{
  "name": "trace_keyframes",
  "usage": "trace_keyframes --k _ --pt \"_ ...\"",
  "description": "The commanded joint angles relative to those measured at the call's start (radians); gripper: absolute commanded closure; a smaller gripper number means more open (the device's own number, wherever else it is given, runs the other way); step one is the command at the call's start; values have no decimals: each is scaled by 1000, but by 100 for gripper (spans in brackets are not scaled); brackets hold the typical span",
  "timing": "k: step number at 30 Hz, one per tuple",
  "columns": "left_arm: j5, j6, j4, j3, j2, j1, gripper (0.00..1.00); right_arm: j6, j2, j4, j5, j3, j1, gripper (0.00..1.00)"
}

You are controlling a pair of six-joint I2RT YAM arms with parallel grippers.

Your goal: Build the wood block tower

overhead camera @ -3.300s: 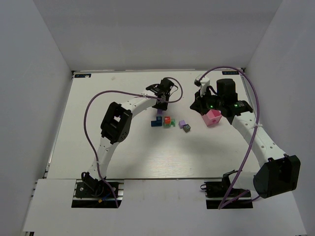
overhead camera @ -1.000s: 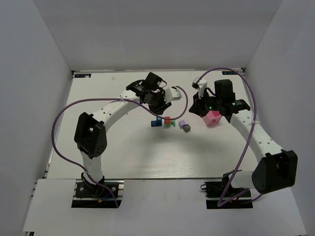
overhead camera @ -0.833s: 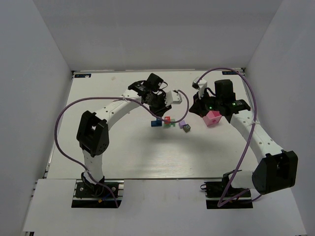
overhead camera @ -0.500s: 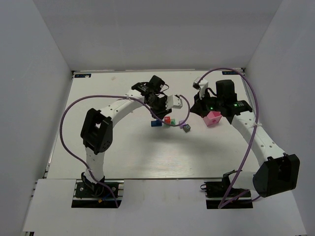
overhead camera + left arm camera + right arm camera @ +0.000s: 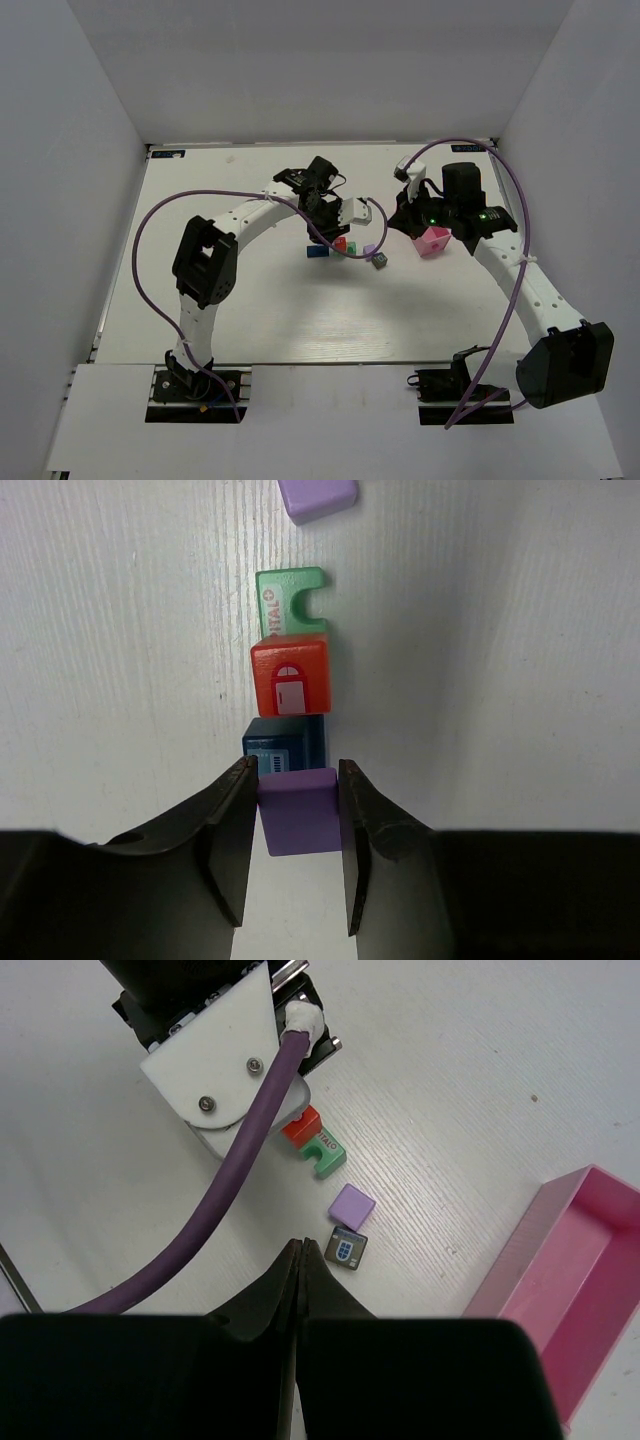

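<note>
Left wrist view: left hand, clamped on a small purple wooden block, has swung over the dark blue wooden block, likely to stack; right hand closed.

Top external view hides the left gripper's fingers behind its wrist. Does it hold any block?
Observer: Yes. In the left wrist view the left gripper is shut on a small purple wooden block.
Operator: Where is that block against the row?
Observer: Its far edge overlaps the dark blue block, which touches the red-orange block, then the green notched block, one straight line.
Operator: And the right gripper?
Observer: Shut and empty, its tips beside the dark grey block.
</note>
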Motion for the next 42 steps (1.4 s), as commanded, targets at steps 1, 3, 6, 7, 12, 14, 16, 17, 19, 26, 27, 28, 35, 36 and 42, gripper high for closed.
trace_keyframes --k 1,3,6,7,12,14,16,17,19,26,27,28,35,36,42 --pt "12 18 3 31 -20 4 78 -13 -26 5 -16 -10 -7 100" --pt "12 18 3 22 -20 4 78 -13 -26 7 -16 -8 -7 100" --pt "12 18 3 22 -20 4 77 -14 -27 4 -14 -13 -7 100" --pt "12 18 13 22 -20 4 77 -14 -27 5 -14 -13 -9 100" --pt "2 18 13 22 -20 4 76 -14 -24 7 -14 -13 -7 100" --pt "2 27 13 22 -11 4 76 -13 -24 4 -13 -13 -7 100" --pt "2 27 13 22 -10 4 76 -14 -26 5 -14 -13 -7 100" --pt "2 27 22 22 -10 4 76 -13 -26 7 -13 -14 -7 100" --pt "2 27 22 22 0 4 76 -14 -29 5 -16 -13 -7 100" --pt "2 27 22 31 19 4 75 -16 -26 5 -11 -16 -9 100" --pt "2 27 22 31 19 4 75 -16 -27 7 -13 -16 -7 100" --pt "2 27 22 31 19 4 75 -17 -26 5 -14 -17 -10 100" --pt "-7 27 31 31 28 4 74 -16 -27 5 -16 -17 -14 100" --pt "-7 27 31 31 28 4 74 -17 -29 5 -16 -16 -12 100" --pt "-17 27 40 31 28 4 72 -17 -26 2 -17 -17 -15 100"
